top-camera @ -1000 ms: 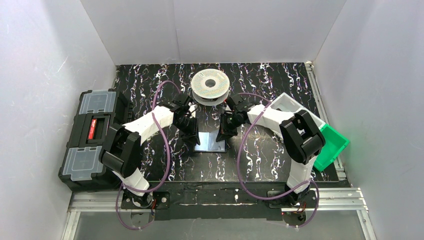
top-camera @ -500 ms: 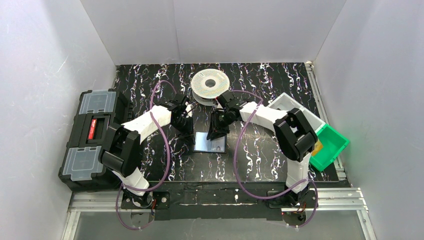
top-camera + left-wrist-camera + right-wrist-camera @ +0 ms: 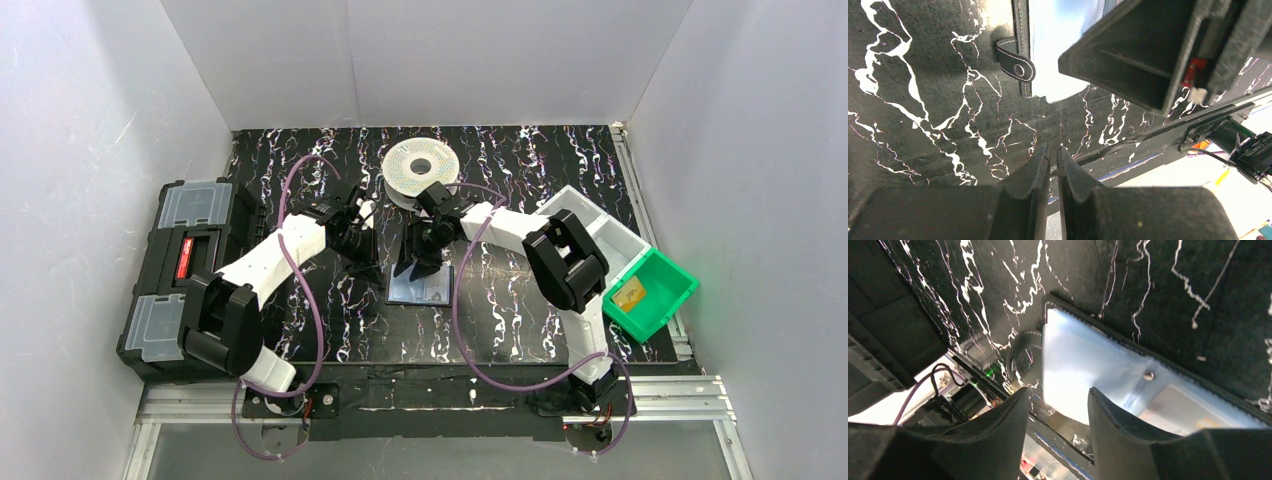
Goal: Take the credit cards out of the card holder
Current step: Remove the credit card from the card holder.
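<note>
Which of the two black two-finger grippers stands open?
The right gripper, fingers spread above the flat black card holder; the left gripper is shut.

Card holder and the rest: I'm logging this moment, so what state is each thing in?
card holder, open, lying flat, inside up.
pale card, tucked in the holder's pocket.
orange-tan card, lying in the green bin.
left claw, shut, empty.
right claw, open, empty.
toolbox, closed.
</note>
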Motion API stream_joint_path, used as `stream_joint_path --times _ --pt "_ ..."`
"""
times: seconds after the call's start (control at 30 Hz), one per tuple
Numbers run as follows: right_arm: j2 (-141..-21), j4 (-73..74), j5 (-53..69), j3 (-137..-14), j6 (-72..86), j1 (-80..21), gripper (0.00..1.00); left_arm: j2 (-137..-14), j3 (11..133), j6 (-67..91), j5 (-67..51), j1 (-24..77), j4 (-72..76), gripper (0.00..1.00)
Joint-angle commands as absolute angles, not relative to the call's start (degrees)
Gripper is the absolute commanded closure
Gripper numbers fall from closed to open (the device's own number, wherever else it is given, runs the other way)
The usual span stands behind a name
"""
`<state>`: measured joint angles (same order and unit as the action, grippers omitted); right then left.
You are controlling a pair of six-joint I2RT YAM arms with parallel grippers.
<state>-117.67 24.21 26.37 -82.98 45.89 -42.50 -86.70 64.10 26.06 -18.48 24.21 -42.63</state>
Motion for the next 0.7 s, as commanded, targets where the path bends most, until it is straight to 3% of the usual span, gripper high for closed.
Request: stream_joint_path --times 0.0,0.27,0.67 --pt "-120.66 21.00 28.50 -85.34 48.59 -42.88 0.43 -84.37 64.33 25.05 -19.47 23.91 -45.44 0.91" --pt "-120.54 20.15 28.53 -85.07 49.34 -43.15 0.27 -84.61 64.74 25.62 -21.29 23.91 -45.29 0.91" --pt "-105.86 26.27 22.91 -78.96 46.58 -37.69 0.28 -87.59 66.42 29.31 -28.59 24.48 -40.44 0.87"
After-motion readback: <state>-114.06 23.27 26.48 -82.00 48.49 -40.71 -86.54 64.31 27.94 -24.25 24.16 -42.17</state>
